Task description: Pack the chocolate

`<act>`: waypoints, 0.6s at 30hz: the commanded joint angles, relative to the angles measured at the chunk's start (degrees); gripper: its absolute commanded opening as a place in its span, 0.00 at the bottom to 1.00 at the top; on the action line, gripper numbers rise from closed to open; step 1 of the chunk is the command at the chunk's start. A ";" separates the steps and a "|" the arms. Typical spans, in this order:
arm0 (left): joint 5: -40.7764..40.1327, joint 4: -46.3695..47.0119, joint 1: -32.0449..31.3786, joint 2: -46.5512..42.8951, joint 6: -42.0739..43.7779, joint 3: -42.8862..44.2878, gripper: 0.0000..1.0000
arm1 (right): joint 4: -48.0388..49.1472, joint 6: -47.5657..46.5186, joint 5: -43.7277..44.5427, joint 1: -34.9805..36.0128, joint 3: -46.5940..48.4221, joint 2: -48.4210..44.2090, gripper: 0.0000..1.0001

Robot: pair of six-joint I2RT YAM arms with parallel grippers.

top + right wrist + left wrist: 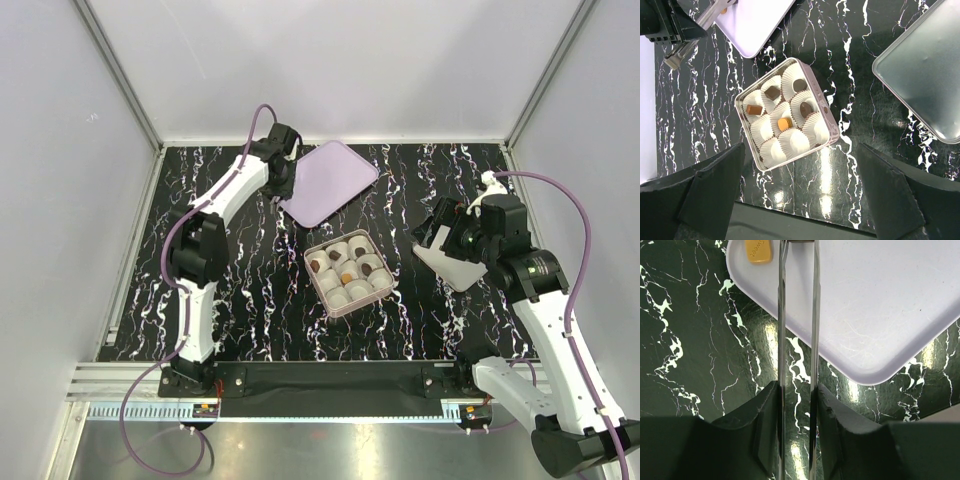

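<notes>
Black, white-veined marble desk [250,300]. It carries:
- a pale lavender rounded-square plastic tray [335,170], upper centre of the overhead view
- a grey metal lid [920,70], upper right of the right wrist view
- a square silver-walled tin box [829,122], mid-frame, lined with nine white pleated paper cups [795,142]

Box contents: five cups hold chocolates [772,92], three dark and two orange-brown. The other four cups, toward the lower edge of that view, are empty.

Loose piece: one small orange-yellow chocolate piece [759,250] stamped "Sweet" lies on the tray. It is at the top left of the left wrist view, partly cut by the frame edge.

Key relation: the left claw [798,247] has two long thin metal blades running from bottom to top of frame, over the tray.
- The piece sits just beside the left-hand blade, outside the gap, toward frame-left.
- Its long axis runs roughly parallel to the blades.
- The gap between the blades is narrow, with a brown chocolate piece held in it at the frame's top edge.
- The tips meet the frame's top edge, so I cannot tell whether they touch the tray.

The right claw [801,150] is spread wide and empty, hanging above the box, well apart from the loose piece. The left arm is much the nearer.

Judgement: the left claw already holds another piece, which probably goes to the box next.
</notes>
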 commanded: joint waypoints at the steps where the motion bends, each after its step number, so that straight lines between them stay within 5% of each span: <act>1: 0.55 -0.51 -0.94 -5.25 0.94 2.20 0.33 | 1.08 -0.22 0.44 -0.05 0.56 -0.93 1.00; 18: 13.82 -1.92 -11.92 -33.61 1.11 -21.34 0.29 | -1.11 0.22 0.88 -0.05 -0.58 -3.13 1.00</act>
